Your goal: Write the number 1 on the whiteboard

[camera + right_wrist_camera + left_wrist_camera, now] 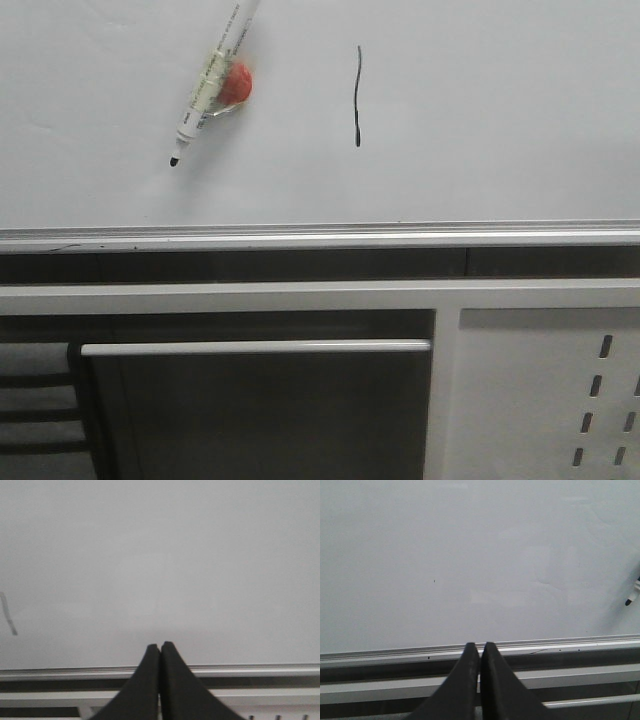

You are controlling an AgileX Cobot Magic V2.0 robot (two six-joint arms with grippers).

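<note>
The whiteboard [480, 120] fills the upper part of the front view, with its silver edge rail [320, 235] along the near side. The number 1 [358, 95], a thin wavy black stroke, stands on it near the middle. A white marker pen [212, 80] with a black tip lies uncapped to its left, with a red blob taped to it. My left gripper [480, 646] is shut and empty over the rail; the marker's tip [631, 599] shows at that view's edge. My right gripper [160, 646] is shut and empty over the board's near edge; part of the stroke [9, 614] shows there.
Below the rail runs a grey frame with a white bar [255, 347]. A white perforated metal panel [545, 390] stands at the lower right. No arm shows in the front view.
</note>
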